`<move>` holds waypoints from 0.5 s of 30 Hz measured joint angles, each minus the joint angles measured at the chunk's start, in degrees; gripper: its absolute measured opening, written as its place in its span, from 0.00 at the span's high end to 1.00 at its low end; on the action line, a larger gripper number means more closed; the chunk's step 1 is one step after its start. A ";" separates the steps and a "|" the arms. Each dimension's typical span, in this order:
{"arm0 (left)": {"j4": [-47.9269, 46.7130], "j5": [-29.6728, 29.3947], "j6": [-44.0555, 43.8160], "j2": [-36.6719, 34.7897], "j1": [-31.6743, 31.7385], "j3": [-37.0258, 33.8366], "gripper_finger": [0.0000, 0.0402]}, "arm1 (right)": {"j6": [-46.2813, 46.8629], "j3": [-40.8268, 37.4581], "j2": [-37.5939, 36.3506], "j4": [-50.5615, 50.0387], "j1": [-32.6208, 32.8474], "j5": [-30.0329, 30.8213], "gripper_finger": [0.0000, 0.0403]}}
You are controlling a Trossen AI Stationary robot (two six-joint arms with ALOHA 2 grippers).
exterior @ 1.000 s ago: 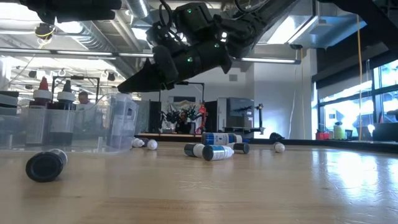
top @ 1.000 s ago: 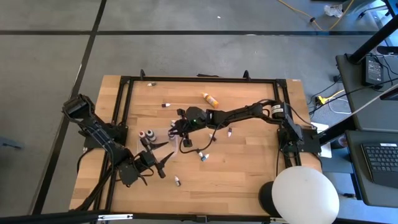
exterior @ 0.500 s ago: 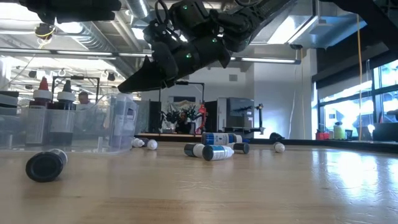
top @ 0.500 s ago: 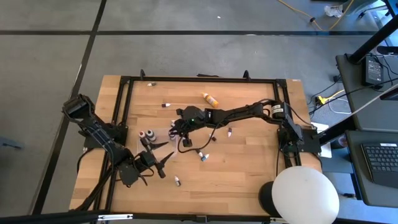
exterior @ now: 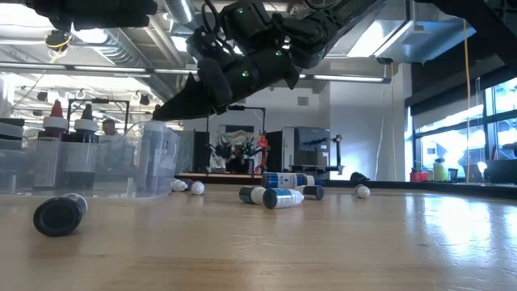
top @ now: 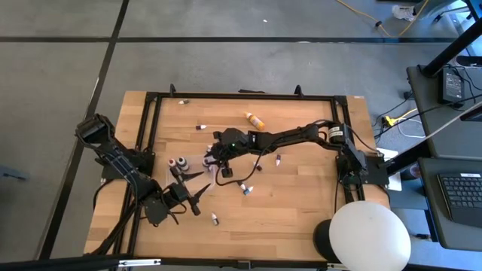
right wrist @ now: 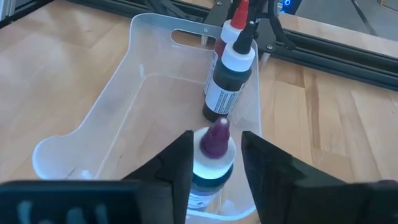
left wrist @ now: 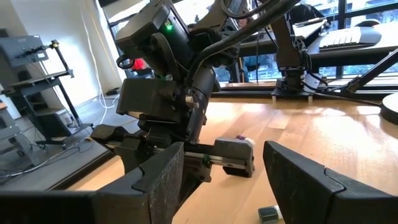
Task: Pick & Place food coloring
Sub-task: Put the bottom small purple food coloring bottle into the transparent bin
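I see the purple-tipped food coloring bottle (right wrist: 212, 157) upright between my right gripper's (right wrist: 214, 163) fingers, above the clear tray (right wrist: 121, 99); those fingers have parted since a second ago. My left gripper (left wrist: 221, 180) waits spread near the desk's front-left, unchanged.

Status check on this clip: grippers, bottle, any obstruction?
Right gripper above clear plastic tray, open fingers flanking small purple-tipped bottle. Left gripper open, waiting at table's near-left. Two larger bottles upright in tray; nothing blocking.
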 joint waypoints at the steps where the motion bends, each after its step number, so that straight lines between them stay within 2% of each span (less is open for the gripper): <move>1: 0.02 0.00 0.45 0.00 0.00 0.00 0.46 | 0.00 0.00 0.00 0.18 0.00 -0.02 0.64; 6: 0.00 0.01 2.31 0.00 -0.44 0.00 0.46 | 0.00 0.04 -0.75 0.74 0.00 -0.04 0.64; 12: 0.00 0.58 2.36 0.00 -2.59 0.00 0.46 | -0.09 0.09 -6.09 -2.19 0.00 -0.04 0.63; 15: 0.02 7.14 2.47 0.00 -3.37 0.00 0.46 | -0.20 0.12 -9.89 -7.50 0.16 -0.10 0.63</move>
